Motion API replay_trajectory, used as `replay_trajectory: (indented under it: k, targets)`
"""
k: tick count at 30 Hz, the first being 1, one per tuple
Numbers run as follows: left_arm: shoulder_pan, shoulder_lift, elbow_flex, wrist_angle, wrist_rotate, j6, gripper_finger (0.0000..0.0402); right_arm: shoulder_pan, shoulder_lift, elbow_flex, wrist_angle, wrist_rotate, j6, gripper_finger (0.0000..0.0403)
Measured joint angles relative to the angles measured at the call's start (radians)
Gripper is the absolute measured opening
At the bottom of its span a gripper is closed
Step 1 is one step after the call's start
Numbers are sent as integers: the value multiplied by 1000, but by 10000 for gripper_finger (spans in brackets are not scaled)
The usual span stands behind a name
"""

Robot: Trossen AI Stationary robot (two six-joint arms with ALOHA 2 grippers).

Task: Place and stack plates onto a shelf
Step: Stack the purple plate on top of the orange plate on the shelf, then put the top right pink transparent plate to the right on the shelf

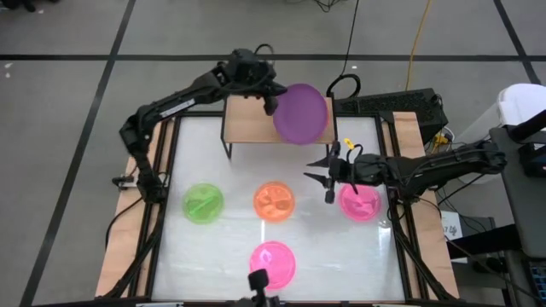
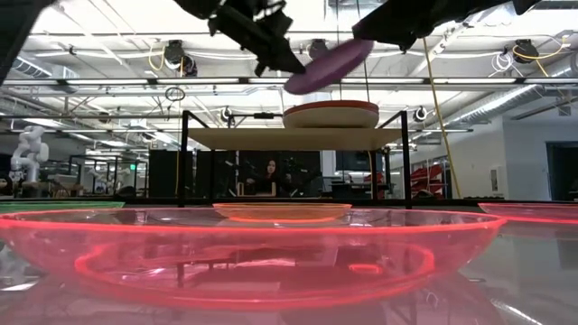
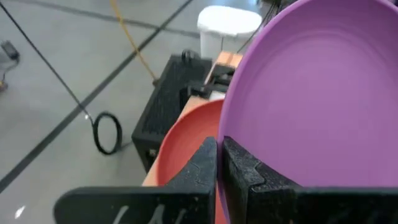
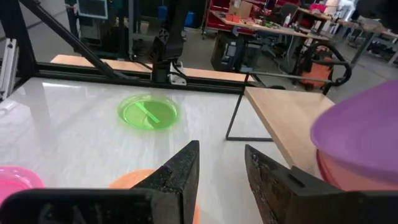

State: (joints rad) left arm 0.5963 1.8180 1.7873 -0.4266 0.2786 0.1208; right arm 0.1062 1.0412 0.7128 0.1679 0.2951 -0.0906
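Note:
My left gripper (image 1: 270, 95) is over the light-wood shelf (image 1: 252, 128) at the table's far edge, shut on a large purple plate (image 1: 300, 113). The plate hovers tilted (image 2: 330, 63) above a red plate (image 2: 331, 112) that lies flat on the shelf's right half. My right gripper (image 1: 327, 176) is open and empty above the table, between the orange plate (image 1: 275, 201) and a pink plate (image 1: 359, 202). A green plate (image 1: 203, 203) and a second pink plate (image 1: 272, 263) lie flat on the table. My left gripper pinches the purple plate's rim (image 3: 221, 134) between its two fingers, on the plate's left edge. The fingers come from the table's left, slanting down. The plate is lifted clear over the red plate (image 3: 186, 143), tilted, its right edge higher.
The shelf's left half (image 4: 292, 118) is bare wood. A black box (image 1: 401, 107) and cables lie beyond the table's far right corner. The near pink plate fills the low view's foreground (image 2: 244, 253). Bare tabletop (image 1: 230, 162) lies between the shelf and the row of small plates.

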Motion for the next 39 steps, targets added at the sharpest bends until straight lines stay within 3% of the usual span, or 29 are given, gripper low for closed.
replay_trajectory:
  k: [8,13,17,26,30,39]
  targets:
    - [37,159,231,-157,-44,27,8,24,-2,0,-1,19,19,114]
    - [53,176,227,-178,-44,27,16,39,-11,0,0,26,5,114]
    - [54,173,225,-181,-45,46,49,52,-33,0,4,73,-19,114]
    - [43,167,223,-153,-71,47,110,61,-135,0,45,76,-73,114]
    - [42,92,221,-162,-67,76,130,60,-171,0,38,76,-72,114]
    - [43,-222,222,-213,-42,112,133,60,-201,45,-22,76,-106,114]
